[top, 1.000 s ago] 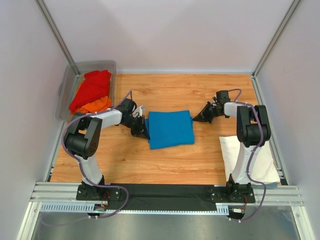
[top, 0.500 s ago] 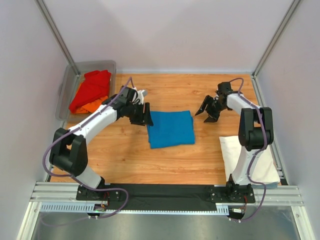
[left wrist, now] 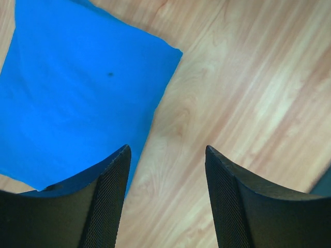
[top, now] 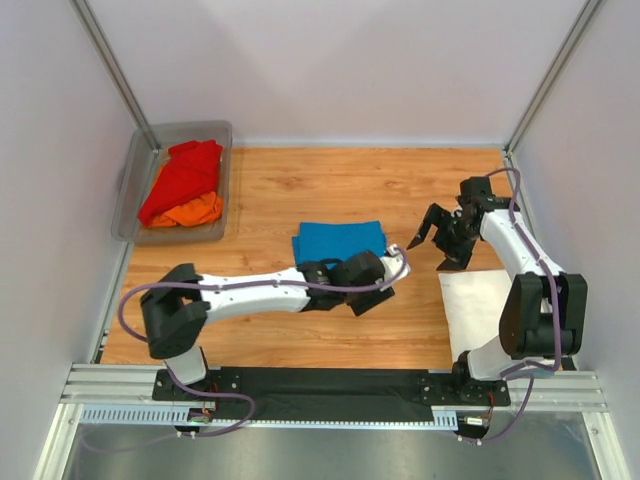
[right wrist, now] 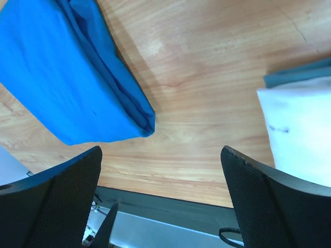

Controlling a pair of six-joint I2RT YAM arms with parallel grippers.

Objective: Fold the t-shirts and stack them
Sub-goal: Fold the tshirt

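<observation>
A folded bright blue t-shirt [top: 340, 240] [left wrist: 77, 88] [right wrist: 67, 72] lies flat in the middle of the table. My left gripper [top: 368, 292] [left wrist: 165, 155] is open and empty, low over bare wood just off the shirt's front right corner. To the right of the shirt my right gripper [top: 432, 250] [right wrist: 160, 155] hangs wide open with nothing in it. A folded white t-shirt [top: 490, 310] [right wrist: 302, 129] lies at the right, near the right arm's base. The red t-shirt [top: 182, 175] and the orange t-shirt [top: 190, 212] are bunched in the tub.
The grey see-through tub [top: 130, 190] stands at the back left corner. My left arm reaches across the front of the table, close to the blue shirt's near edge. White walls and metal posts close in the sides.
Both grippers have opened and let go of the blue shirt. The left arm swung from the shirt's left edge to its front right. The right gripper drew back to the right.
</observation>
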